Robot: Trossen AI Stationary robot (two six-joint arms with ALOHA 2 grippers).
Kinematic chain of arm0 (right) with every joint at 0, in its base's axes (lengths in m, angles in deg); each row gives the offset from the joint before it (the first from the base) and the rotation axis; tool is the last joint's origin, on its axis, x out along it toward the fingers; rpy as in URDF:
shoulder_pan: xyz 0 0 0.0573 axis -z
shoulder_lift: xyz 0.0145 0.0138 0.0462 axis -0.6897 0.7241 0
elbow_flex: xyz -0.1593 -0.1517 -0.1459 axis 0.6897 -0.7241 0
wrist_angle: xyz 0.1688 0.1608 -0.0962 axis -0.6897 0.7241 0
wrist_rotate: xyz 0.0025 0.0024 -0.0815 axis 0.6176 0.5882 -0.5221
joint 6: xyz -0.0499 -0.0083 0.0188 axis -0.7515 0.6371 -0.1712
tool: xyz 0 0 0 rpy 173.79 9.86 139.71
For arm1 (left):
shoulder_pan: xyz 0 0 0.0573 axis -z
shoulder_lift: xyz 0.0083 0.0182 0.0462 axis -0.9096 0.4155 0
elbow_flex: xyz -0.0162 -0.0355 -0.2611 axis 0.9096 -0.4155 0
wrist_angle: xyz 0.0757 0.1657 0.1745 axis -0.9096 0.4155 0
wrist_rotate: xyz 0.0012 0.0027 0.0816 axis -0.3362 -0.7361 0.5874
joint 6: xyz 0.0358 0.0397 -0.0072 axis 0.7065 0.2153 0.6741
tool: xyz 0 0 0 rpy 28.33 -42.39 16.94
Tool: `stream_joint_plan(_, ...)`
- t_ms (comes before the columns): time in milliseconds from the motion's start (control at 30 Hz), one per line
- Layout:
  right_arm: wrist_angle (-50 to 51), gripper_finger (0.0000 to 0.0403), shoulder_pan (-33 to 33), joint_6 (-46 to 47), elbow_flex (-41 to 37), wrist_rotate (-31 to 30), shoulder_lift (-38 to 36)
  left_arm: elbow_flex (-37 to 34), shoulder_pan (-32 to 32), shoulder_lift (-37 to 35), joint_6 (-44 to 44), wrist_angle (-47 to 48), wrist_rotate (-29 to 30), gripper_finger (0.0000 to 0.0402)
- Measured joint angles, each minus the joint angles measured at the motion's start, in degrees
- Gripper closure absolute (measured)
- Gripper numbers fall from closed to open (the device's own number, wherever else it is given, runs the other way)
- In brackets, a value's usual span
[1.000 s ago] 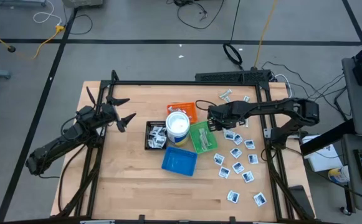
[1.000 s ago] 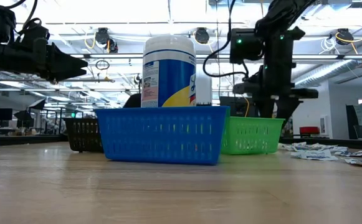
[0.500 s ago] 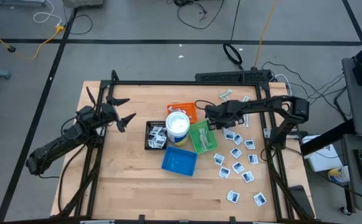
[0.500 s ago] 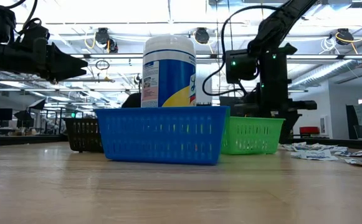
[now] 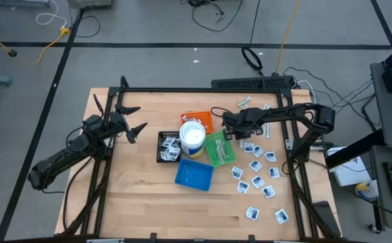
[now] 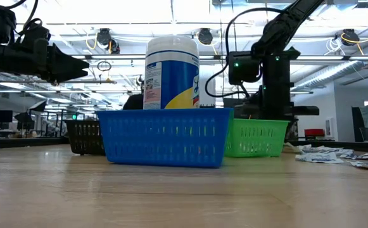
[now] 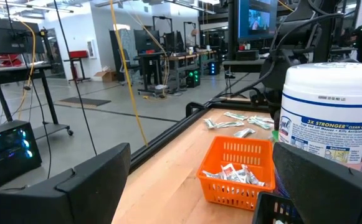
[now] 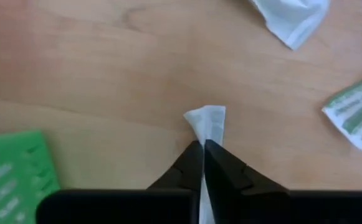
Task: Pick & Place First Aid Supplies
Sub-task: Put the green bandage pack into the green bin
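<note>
The first aid supplies are small white packets with dark print, scattered on the table's right half (image 5: 256, 165); more lie in the black tray (image 5: 169, 145) and the orange tray (image 7: 240, 174). My right gripper (image 8: 204, 146) points down just right of the green tray (image 5: 219, 148) and is shut on one small white packet (image 8: 207, 121). In the low view, my right gripper (image 6: 271, 117) reaches down behind the green tray (image 6: 253, 138). My left gripper (image 5: 131, 123) hovers open at the table's left, pointing level toward the trays. My right gripper pinches the white packet by one end (image 8: 204, 134) between its two fingertips, coming from above and pointing down. The packet's free end sticks out past the fingertips, close over the wooden tabletop. Whether it is lifted clear does not show.
A white tub with a blue band (image 5: 192, 137) stands among the orange, black, green and blue (image 5: 194, 174) trays at mid-table. Pale wrapped strips (image 5: 244, 103) lie near the far edge. Two other packets (image 8: 293, 18) (image 8: 355, 115) lie close to the held one.
My right gripper has gone down toward the table, sinking behind the green tray in the low view, and shifted slightly toward the table's left. My left arm has kept still.
</note>
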Motion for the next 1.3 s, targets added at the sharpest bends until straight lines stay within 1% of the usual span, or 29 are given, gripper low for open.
stream_joint_plan(100,-1.2,0.0398,0.0,0.6,0.0,0.0,-0.5,0.0,0.0,0.0,0.0,0.0,0.0,0.0004)
stream_joint_plan(233,-0.6,0.0399,0.0,2.1,0.6,0.0,-3.6,0.0,0.0,0.0,0.0,0.0,0.0,0.0004)
stream_joint_plan(367,1.3,0.0401,0.1,3.2,1.7,-0.2,-7.5,0.0,0.0,0.0,0.0,0.0,0.0,0.0004)
stream_joint_plan(533,6.3,0.0401,-0.1,4.5,3.6,0.0,-11.6,0.0,0.0,0.0,0.0,0.0,0.0,0.0004)
stream_joint_plan(633,8.4,0.0402,-0.1,4.9,4.6,1.6,-12.8,0.0,0.0,0.0,0.0,0.0,0.0,0.0004)
stream_joint_plan(767,8.5,0.0402,-2.0,4.4,7.6,4.6,-12.9,0.0,0.0,0.0,0.0,0.0,0.0,0.0004)
stream_joint_plan(1067,8.2,0.0402,-7.5,4.9,16.9,4.7,-7.4,0.0,0.0,0.0,0.0,0.0,0.0,0.0004)
stream_joint_plan(1167,6.6,0.0402,-8.5,5.0,17.7,4.8,-5.6,0.0,0.0,0.0,0.0,0.0,0.0,0.0004)
stream_joint_plan(1300,4.5,0.0403,-9.9,5.0,17.0,6.4,-3.4,0.0,0.0,0.0,0.0,0.0,0.0,0.0004)
